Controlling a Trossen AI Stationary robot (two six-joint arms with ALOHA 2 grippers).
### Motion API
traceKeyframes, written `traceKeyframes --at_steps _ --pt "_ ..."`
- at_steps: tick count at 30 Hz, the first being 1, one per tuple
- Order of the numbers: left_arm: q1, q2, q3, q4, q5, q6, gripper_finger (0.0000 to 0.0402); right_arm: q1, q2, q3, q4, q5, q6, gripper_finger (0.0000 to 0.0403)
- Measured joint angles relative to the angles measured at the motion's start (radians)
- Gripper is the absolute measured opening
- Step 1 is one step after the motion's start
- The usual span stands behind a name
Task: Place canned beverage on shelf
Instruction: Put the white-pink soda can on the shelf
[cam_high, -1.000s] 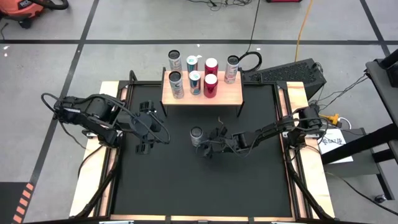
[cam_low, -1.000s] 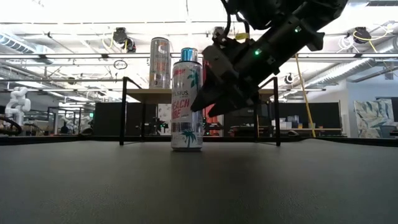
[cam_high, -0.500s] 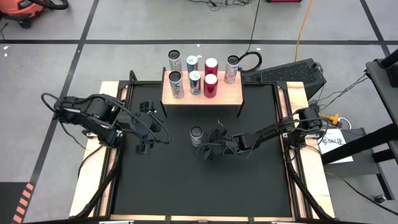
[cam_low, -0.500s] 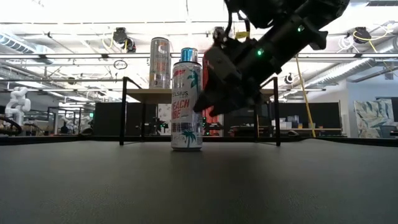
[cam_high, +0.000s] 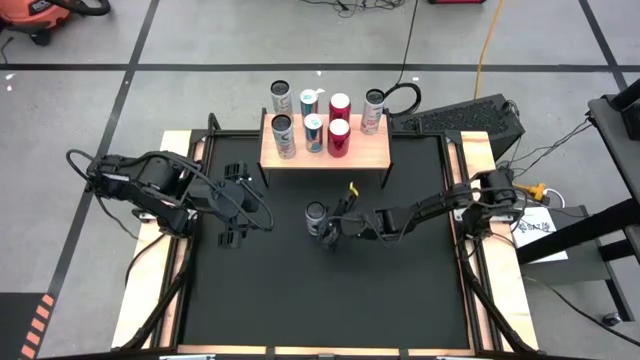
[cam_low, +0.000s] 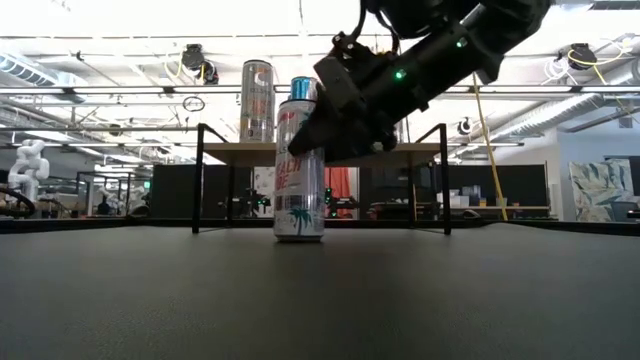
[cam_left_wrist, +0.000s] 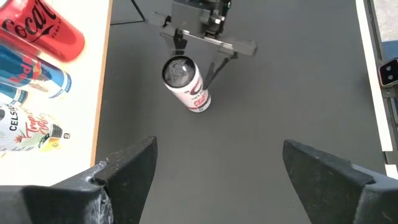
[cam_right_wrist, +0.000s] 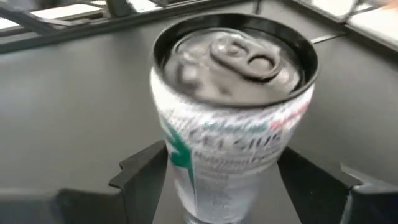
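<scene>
One can (cam_high: 316, 216) between right pincer (cam_high: 330, 228) fingers.

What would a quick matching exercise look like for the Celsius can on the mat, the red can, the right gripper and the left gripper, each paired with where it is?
1. Celsius can
2. Red can
3. Right gripper
4. Left gripper

A. On the shelf
B. Open, around the can
C. Upright on the black mat
D. Open, waiting at the mat's left side

Pairs: 1-C, 2-A, 3-B, 4-D
</scene>
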Motion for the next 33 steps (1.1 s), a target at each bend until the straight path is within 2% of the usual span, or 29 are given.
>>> traceKeyframes --at_steps 5,22,33 --pt "0.000 0.000 0.000 0.000 0.000 0.000 0.0344 -0.020 0.000 0.000 0.044 -0.104 0.003 0.0283" --pt "0.000 0.000 0.000 0.000 0.000 0.000 0.0344 -0.031 0.000 0.000 0.084 -0.106 0.026 0.0282" --pt "0.000 0.000 0.000 0.000 0.000 0.000 0.0344 -0.031 0.000 0.000 0.086 -0.108 0.011 0.0199"
